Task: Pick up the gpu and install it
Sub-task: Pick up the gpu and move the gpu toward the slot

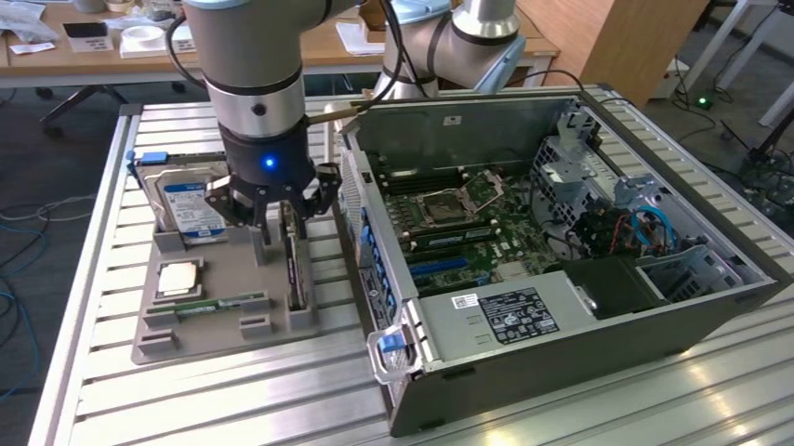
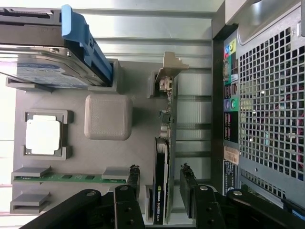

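Wrist view — grey tray [image 2: 52, 100] holds gpu [image 2: 167, 143], hard drive [image 2: 43, 67], processor [image 2: 43, 136].

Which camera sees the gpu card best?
The wrist view: the gpu stands on edge in the gray tray, most of its length showing between the open gripper fingers. In the exterior view the gpu is a thin dark edge partly behind the gripper.
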Controlling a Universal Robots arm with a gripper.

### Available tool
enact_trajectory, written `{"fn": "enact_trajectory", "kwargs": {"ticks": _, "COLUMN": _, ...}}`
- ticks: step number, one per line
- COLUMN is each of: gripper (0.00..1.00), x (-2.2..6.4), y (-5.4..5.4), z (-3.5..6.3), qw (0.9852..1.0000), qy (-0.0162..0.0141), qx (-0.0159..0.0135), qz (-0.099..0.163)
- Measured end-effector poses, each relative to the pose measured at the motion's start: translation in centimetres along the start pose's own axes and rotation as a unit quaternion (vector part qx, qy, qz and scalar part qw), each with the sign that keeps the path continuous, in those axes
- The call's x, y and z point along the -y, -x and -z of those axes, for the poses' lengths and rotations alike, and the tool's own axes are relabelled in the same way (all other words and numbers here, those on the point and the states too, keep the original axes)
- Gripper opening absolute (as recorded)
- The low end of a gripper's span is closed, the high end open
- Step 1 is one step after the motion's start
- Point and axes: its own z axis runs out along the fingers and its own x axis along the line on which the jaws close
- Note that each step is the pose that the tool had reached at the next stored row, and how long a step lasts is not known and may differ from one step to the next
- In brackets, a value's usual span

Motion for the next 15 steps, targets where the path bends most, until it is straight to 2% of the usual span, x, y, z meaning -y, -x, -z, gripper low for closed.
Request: {"fn": "enact_trajectory", "kwargs": {"ticks": 15, "gripper": 0.47, "x": 0.04, "y": -0.01, "z": -0.59, "qw": 1.0, "qy": 0.0001, "qx": 0.0005, "qz": 0.0}}
